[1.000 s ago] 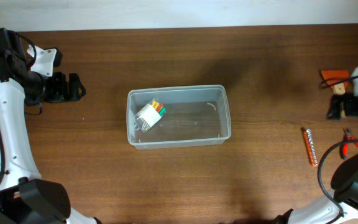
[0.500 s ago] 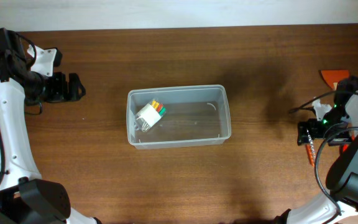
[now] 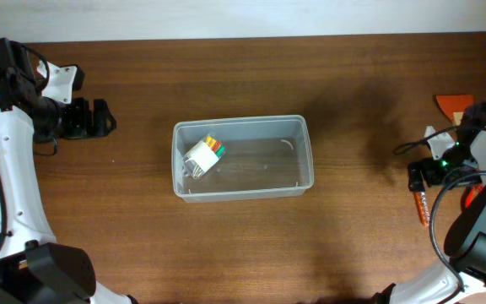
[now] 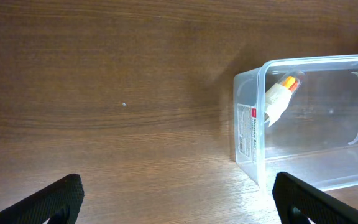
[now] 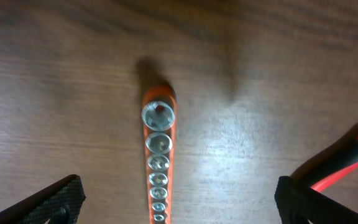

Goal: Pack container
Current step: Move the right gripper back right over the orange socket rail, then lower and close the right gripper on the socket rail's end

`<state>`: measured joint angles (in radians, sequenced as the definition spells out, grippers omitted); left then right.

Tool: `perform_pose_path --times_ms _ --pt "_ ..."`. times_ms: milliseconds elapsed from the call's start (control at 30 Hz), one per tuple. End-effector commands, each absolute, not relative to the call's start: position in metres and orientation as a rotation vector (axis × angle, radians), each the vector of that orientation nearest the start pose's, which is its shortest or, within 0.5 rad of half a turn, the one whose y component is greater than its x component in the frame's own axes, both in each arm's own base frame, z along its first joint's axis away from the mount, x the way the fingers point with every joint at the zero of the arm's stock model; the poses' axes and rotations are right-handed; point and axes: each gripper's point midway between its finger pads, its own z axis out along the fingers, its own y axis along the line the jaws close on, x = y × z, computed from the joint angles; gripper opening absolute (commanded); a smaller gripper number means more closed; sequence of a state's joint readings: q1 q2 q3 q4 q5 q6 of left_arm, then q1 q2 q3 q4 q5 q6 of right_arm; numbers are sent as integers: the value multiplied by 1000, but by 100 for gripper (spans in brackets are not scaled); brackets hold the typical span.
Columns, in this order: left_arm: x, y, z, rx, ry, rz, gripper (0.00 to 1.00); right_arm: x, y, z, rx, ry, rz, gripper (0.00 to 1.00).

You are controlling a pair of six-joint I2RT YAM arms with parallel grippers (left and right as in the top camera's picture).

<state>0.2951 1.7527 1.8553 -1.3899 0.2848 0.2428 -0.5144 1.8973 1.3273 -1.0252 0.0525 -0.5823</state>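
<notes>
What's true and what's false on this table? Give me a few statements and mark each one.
1. The clear container holds a small white item with coloured tips. True.
2. The orange socket rail lies inside the container. False: it lies on the table, far from the container.
3. The right pincer is shut on the socket rail. False: its fingers stand wide apart on either side of the rail, which lies ungripped.
4. The left pincer is open and holds nothing. True.

Even indoor light, soft shadows, pale glare on table (image 5: pixel 229 146), sharp focus
</notes>
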Motion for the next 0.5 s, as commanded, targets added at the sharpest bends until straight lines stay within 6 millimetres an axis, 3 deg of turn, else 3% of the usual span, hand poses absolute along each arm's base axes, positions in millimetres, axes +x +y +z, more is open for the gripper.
perform_pose_path --times_ms 0,300,467 --pt "374 63 234 -29 2760 -291 99 275 -178 30 -85 3235 -12 99" --pt "374 63 234 -29 2760 -291 99 263 -183 28 -34 3259 15 99" --pt "374 63 234 -29 2760 -291 99 254 -179 13 -39 3271 13 99"
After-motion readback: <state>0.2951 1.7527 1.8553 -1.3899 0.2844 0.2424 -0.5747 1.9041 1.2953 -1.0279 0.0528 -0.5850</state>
